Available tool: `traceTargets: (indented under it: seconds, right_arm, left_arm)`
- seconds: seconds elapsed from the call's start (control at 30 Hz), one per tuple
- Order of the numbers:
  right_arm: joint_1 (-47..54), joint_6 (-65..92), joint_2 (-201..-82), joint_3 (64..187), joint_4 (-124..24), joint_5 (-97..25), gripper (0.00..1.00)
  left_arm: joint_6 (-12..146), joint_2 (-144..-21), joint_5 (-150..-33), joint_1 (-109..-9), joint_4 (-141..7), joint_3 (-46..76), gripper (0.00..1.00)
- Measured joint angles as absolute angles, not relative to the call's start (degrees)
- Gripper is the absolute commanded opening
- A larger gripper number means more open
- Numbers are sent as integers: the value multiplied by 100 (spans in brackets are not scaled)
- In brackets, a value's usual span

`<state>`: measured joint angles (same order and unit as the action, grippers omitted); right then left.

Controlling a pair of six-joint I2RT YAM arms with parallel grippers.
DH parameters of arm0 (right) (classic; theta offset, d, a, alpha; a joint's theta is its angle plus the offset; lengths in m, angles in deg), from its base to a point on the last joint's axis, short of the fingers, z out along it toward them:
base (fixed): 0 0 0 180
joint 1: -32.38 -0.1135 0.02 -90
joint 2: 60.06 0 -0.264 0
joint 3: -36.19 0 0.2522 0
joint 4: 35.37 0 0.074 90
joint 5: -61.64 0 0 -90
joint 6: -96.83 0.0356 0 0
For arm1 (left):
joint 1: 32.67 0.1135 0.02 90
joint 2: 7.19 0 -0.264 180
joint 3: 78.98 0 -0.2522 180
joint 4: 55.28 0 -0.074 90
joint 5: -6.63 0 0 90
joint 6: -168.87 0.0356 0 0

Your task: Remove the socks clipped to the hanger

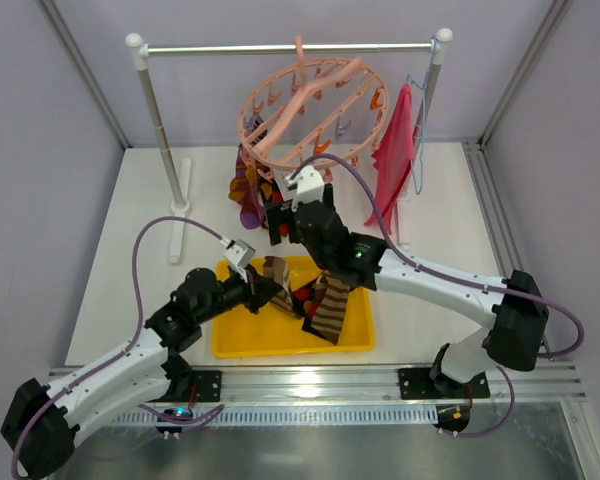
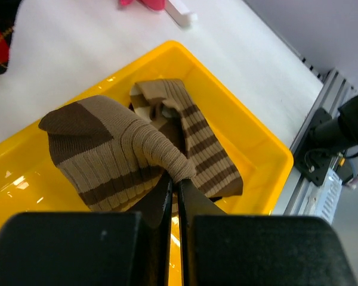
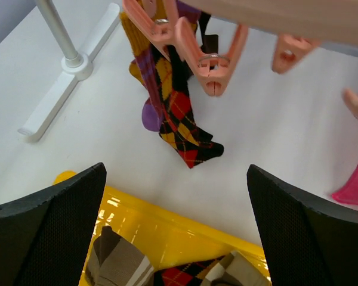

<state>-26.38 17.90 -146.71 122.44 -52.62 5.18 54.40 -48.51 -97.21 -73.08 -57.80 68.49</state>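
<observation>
Top external view: pink hanger (image 1: 315,105) hangs by its hook from the rail (image 1: 290,47). Two socks hang clipped at its near-left edge: a purple-yellow sock (image 3: 144,71) and an argyle sock (image 3: 185,128), side by side and overlapping. Toes are at or just above the table (image 1: 440,200); cannot tell which. More socks lie in the yellow tray (image 1: 250,335) in front of the arms.

Right gripper (image 3: 176,170): fingers spread wide, nothing between them, poised under the hanger and facing the two hanging socks.

Left gripper (image 2: 176,186): closed, pinching a fold of a brown striped sock (image 2: 107,149) over the tray. A second striped sock (image 2: 203,149) lies beneath it.

Handling (judgement):
- The socks are light, soft, limp knit and will likely stretch before the clip (image 3: 212,68) lets go.
- The best hold looks like the upper leg, close under the clip, with a straight downward pull so the hanger swings less.
- A grab at the toe would mostly just stretch the fabric.

In the way:
- Empty clips dangle around the target and could snag a finger.
- The rack post (image 3: 56,27) and its foot stand just left of the socks.
- A pink cloth (image 1: 395,150) hangs on the right, well apart from them.
- The two socks overlap, so taking one alone needs care.
</observation>
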Motion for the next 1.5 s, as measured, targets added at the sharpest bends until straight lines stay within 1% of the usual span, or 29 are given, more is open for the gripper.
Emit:
traceTargets:
  seconds: [0.27, 0.4, 0.5, 0.63, 0.77, 0.8, 0.83, 0.87, 0.9, 0.97, 1.0, 1.03, 1.07, 1.3, 1.5]
  right_arm:
    - [-2472, 2352, -13454, 10447, -5168, 927, 100]
    - [-2019, 2688, -12842, 9605, -5150, 874, 100]
    - [-1528, 2852, -12158, 9105, -5161, 833, 100]
    - [-1171, 2977, -11362, 8657, -5181, 765, 100]
    - [-985, 3014, -10947, 8436, -5181, 717, 100]
    - [-942, 3016, -10899, 8397, -5183, 702, 100]
    - [-911, 3016, -10873, 8373, -5196, 688, 100]
    - [-883, 3016, -10853, 8360, -5222, 682, 100]
    - [-852, 3016, -10840, 8344, -5224, 671, 100]
    - [-793, 3014, -10816, 8314, -5229, 653, 100]
    - [-773, 3014, -10803, 8292, -5235, 640, 100]
    - [-741, 3014, -10787, 8266, -5242, 634, 100]
    - [-708, 3014, -10774, 8239, -5242, 616, 100]
    - [-489, 3012, -10718, 8080, -5244, 459, 100]
    - [-413, 3012, -10720, 8023, -5220, 337, 100]
  left_arm:
    - [5840, -5911, -8963, -8470, -5806, 6430, 0]
    - [5969, -6645, -8430, -9012, -5797, 6032, 0]
    - [6006, -7207, -8146, -9283, -5771, 5735, 0]
    - [6006, -7834, -7811, -9552, -5599, 5516, 0]
    - [5978, -8387, -7575, -9705, -5376, 5433, 0]
    - [5975, -8525, -7536, -9727, -5325, 5398, 3]
    - [5971, -8652, -7490, -9747, -5299, 5356, 10]
    - [5969, -8776, -7440, -9764, -5284, 5297, 23]
    - [5964, -8920, -7383, -9782, -5288, 5206, 53]
    - [5940, -9111, -7271, -9830, -5293, 5048, 67]
    - [5925, -9178, -7197, -9850, -5297, 4976, 81]
    - [5934, -9222, -7120, -9865, -5299, 4917, 84]
    - [5884, -9244, -7018, -9871, -5304, 4865, 99]
    - [5879, -9078, -6397, -9891, -5432, 4793, 100]
    - [6120, -8346, -5726, -9878, -5699, 4873, 100]
